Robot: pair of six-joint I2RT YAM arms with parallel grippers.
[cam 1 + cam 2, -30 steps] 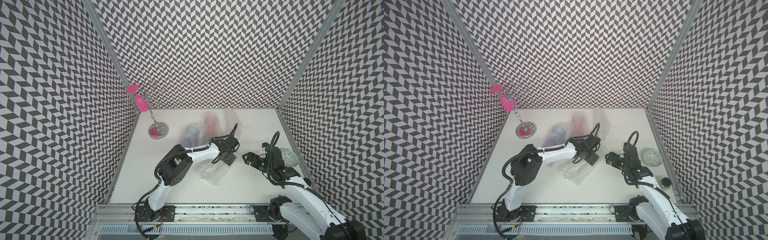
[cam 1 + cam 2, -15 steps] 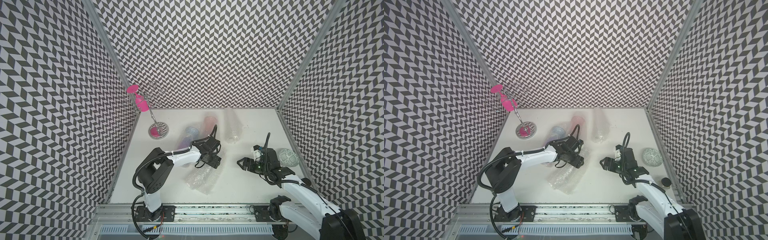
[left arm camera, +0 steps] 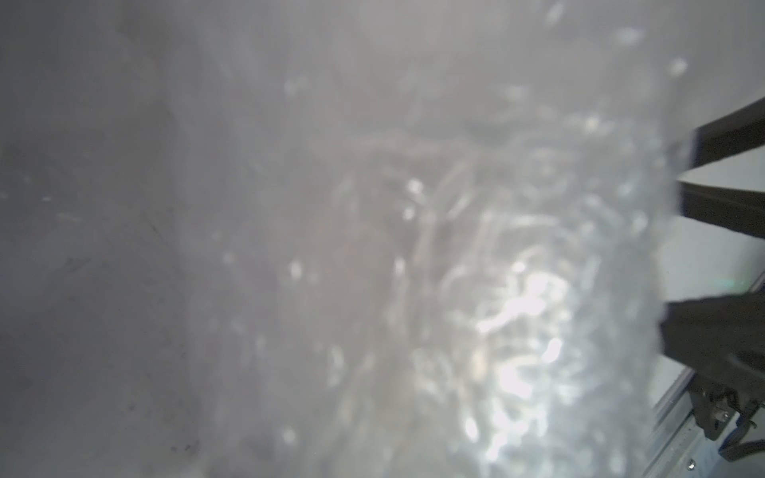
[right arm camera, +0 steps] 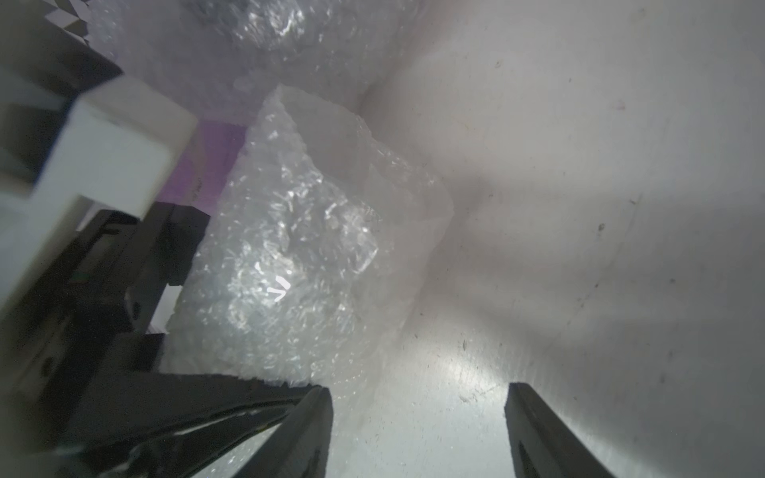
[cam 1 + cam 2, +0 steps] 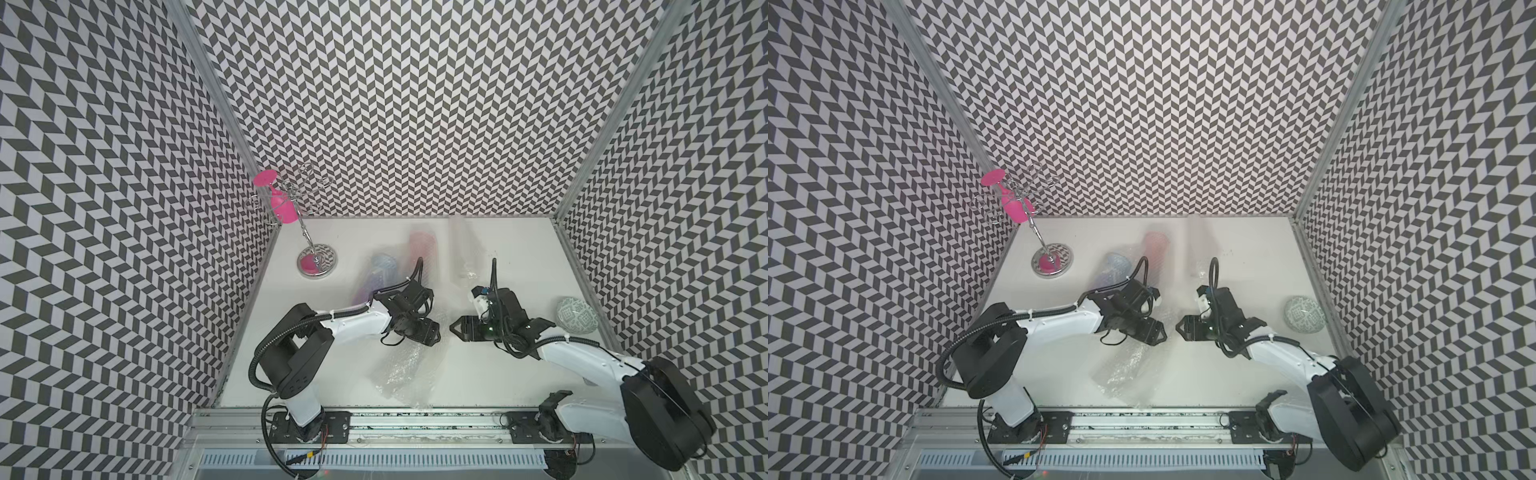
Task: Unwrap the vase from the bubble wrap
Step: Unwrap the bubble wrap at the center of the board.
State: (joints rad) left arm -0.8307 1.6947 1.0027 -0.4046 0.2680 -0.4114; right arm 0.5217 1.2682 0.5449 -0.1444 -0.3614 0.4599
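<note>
I find the vase still wrapped in bubble wrap [image 5: 409,370] [image 5: 1133,370] on the desk [image 5: 519,374], midway along the front edge. It runs from just short of that edge up under the left pincer [image 5: 432,332] [image 5: 1158,332].

The left wrist view is filled by blurred bubble wrap [image 3: 496,289] close to the lens. No finger of the left pincer shows there, so I cannot tell how far it is open or clenched, though it most likely grips the wrap.

The right pincer [image 5: 455,328] [image 4: 416,389] faces the left one tip to tip, near it but apart, over the middle of the desk. In the right wrist view its fingers [image 4: 318,418] stand apart with bare desk between them: released, nothing held. The bunched bubble wrap [image 4: 281,256] sits just beyond one fingertip, against the left arm's black hardware.

Toward the back edge lie three wrapped bundles side by side:
- a blue-purple bundle [image 5: 378,270]
- a red bundle [image 5: 420,245]
- a clear bundle [image 5: 459,245]

A patterned round object [image 5: 577,316] rests unwrapped near the right edge. In the back left corner stands a wire rack [image 5: 316,262] with a pink glass [image 5: 278,203] hanging from it.
</note>
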